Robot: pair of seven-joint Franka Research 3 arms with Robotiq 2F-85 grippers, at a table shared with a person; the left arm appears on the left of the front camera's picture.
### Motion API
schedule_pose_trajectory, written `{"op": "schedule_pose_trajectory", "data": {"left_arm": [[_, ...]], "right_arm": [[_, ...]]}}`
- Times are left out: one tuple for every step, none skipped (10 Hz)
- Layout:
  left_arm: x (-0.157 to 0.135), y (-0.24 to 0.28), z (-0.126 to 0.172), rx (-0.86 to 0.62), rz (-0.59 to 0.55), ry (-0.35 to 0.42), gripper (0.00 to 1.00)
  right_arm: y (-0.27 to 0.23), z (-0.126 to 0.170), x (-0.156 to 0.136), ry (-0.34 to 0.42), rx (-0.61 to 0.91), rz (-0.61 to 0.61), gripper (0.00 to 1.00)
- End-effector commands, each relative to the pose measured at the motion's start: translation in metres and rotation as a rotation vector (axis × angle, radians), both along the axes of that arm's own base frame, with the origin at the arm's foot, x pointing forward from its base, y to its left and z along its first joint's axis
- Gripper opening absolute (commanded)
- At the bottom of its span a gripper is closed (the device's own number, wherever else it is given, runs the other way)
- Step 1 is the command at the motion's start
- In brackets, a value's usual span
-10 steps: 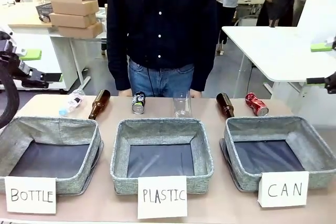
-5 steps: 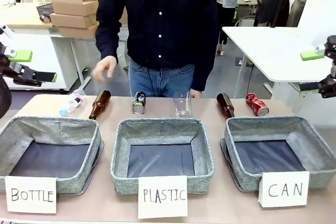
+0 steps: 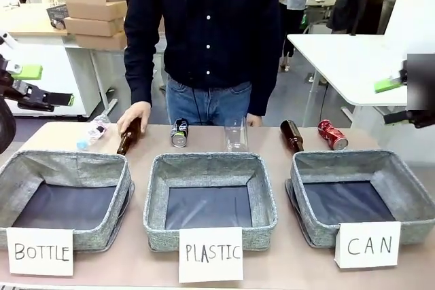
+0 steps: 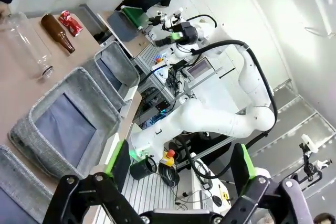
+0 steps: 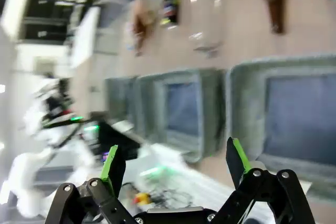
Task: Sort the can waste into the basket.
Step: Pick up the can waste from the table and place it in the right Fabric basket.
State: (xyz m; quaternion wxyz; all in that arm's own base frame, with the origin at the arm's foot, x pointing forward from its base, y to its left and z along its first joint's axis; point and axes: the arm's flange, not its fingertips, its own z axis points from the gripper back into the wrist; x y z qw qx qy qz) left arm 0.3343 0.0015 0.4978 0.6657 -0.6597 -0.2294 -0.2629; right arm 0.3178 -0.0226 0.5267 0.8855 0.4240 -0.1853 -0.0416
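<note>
The crushed red can [image 3: 332, 135] lies at the table's far right, just behind the CAN basket [image 3: 340, 159], which holds nothing. The dark can [image 3: 179, 133] lies behind the middle basket. My left gripper [image 3: 46, 86] hovers open off the table's left end, well clear of both cans. My right gripper [image 3: 397, 102] hangs open beyond the table's right edge, above and to the right of the red can. The left wrist view shows the red can [image 4: 70, 22] and CAN basket [image 4: 118, 69] far off. The blurred right wrist view shows the dark can [image 5: 169, 9] and CAN basket [image 5: 239, 108].
The person's hand [image 3: 134, 117] rests on the left brown bottle [image 3: 126, 142]. A second brown bottle [image 3: 291, 135] lies beside the red can. A clear plastic bottle [image 3: 235, 134] lies mid-table, another [image 3: 92, 134] far left. PLASTIC [image 3: 209, 162] and BOTTLE [image 3: 64, 161] baskets stand in front.
The person's hand has come down onto the left brown bottle. My right gripper has drifted left and slightly down. The cans have not moved.
</note>
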Motion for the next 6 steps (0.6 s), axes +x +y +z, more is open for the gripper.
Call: {"op": "schedule_pose_trajectory", "data": {"left_arm": [[0.001,-0.001,0.002,-0.028,-0.004,-0.027,1.0],[0.001,-0.001,0.002,-0.028,-0.004,-0.027,1.0],[0.001,-0.001,0.002,-0.028,-0.004,-0.027,1.0],[0.001,-0.001,0.002,-0.028,-0.004,-0.027,1.0],[0.001,-0.001,0.002,-0.028,-0.004,-0.027,1.0],[0.001,-0.001,0.002,-0.028,-0.004,-0.027,1.0]], "right_arm": [[0.023,0.009,0.058,0.045,-0.771,-0.353,1.0],[0.03,0.008,0.078,0.013,-0.898,-0.335,1.0],[0.038,-0.006,0.102,0.045,-0.982,-0.273,1.0],[0.04,-0.017,0.111,0.086,-1.016,-0.304,1.0],[0.034,-0.015,0.102,0.09,-0.923,-0.303,1.0],[0.016,-0.001,0.076,0.095,-0.774,-0.363,1.0]]}}
